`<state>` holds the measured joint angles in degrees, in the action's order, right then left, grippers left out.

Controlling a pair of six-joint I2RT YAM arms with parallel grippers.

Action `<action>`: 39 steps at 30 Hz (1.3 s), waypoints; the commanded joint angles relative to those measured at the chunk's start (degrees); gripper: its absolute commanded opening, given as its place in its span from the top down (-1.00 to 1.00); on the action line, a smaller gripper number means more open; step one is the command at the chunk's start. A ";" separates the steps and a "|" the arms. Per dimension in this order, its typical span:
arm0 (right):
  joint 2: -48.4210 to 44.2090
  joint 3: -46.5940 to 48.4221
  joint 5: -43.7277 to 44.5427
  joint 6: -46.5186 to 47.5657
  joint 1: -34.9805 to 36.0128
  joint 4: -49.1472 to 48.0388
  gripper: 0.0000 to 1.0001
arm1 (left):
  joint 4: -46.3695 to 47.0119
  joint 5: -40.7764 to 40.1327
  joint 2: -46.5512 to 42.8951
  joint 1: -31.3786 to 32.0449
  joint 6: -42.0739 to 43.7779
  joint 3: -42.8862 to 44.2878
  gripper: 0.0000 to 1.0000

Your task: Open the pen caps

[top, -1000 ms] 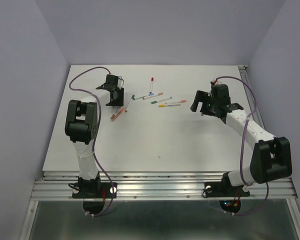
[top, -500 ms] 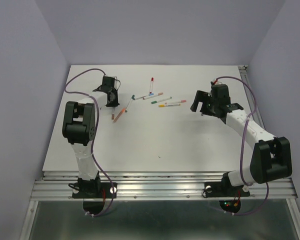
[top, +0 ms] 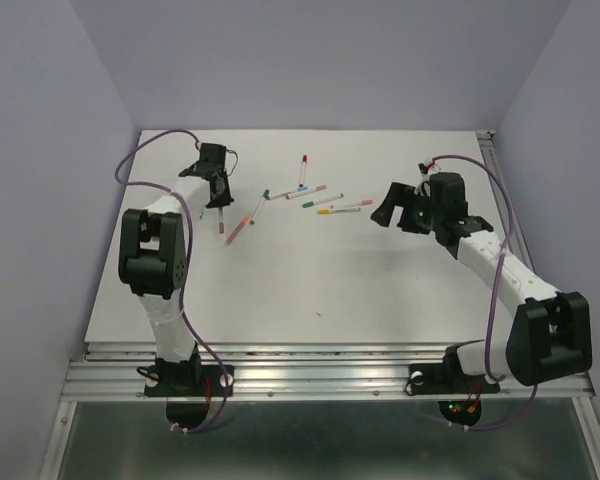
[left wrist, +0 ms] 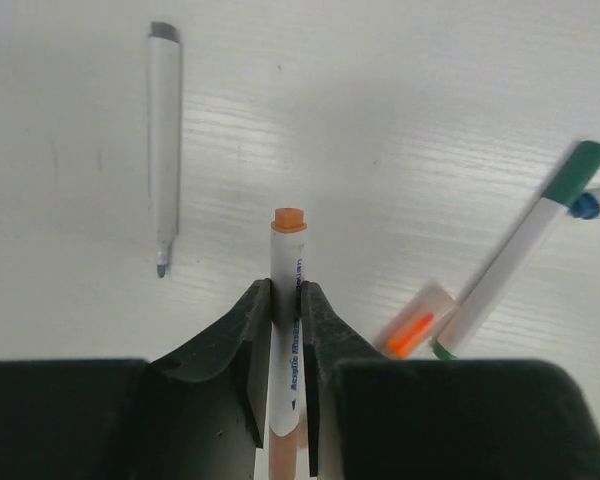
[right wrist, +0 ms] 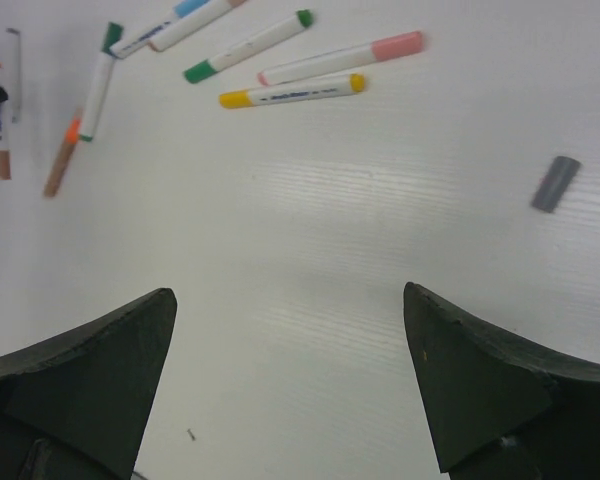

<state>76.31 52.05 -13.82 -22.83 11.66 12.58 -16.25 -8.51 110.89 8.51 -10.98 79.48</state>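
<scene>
1. a white table [top: 310, 280] is shown from above; a matt top with a faint, fine grain is seen in the wrist views.
2. the table is enclosed on three sides by plain pale lavender walls: a back wall [top: 320, 60], a left wall [top: 40, 180] and a right wall [top: 570, 100].
3. the table's near edge is bordered by ribbed aluminium rails [top: 320, 368].
4. a thin metal strip [top: 492, 145] is set along the table's right edge.
5. below the rails a dark, dull grey-green surface [top: 320, 440] is seen; its nature cannot be told.
6. the space is lit evenly and softly, and only faint shadows are cast.
</scene>
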 commanded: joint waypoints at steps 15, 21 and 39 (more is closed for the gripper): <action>-7.76 -8.28 -12.81 -6.09 26.38 -25.75 -1.00 | 15.99 -10.63 -46.19 24.78 -33.21 -24.72 1.00; -4.95 -8.72 -7.80 -8.72 33.24 -33.14 -1.00 | 15.90 -18.27 -50.95 34.81 -42.09 -28.59 1.00; 0.24 -4.24 0.64 -8.90 37.82 -32.44 -0.50 | 15.99 -24.79 -47.61 40.88 -46.15 -26.93 1.00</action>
<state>76.75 44.18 -14.74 -31.94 48.84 -15.94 -2.37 -30.59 63.33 48.90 -56.62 51.09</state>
